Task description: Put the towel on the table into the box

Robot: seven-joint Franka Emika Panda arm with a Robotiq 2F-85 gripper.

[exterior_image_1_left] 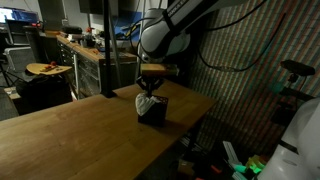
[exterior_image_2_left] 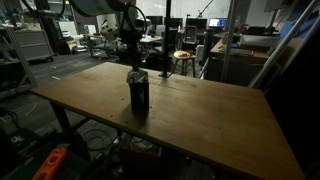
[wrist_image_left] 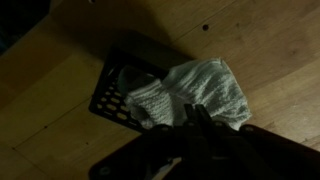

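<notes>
One white towel (wrist_image_left: 205, 88) lies partly inside the black mesh box (wrist_image_left: 112, 88), with the rest draped over its rim in the wrist view. The tool (wrist_image_left: 192, 118) has its fingers drawn together, just above the towel. In both exterior views the box stands upright on the tabletop (exterior_image_1_left: 70, 130), nearer one edge than the middle.

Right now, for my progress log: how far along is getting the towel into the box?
Done: the towel is at the black box, part of it inside. In hand: the gripper sits at the towel; its grip is unclear. Left: part of the towel drapes over the rim and must go fully in.
</notes>
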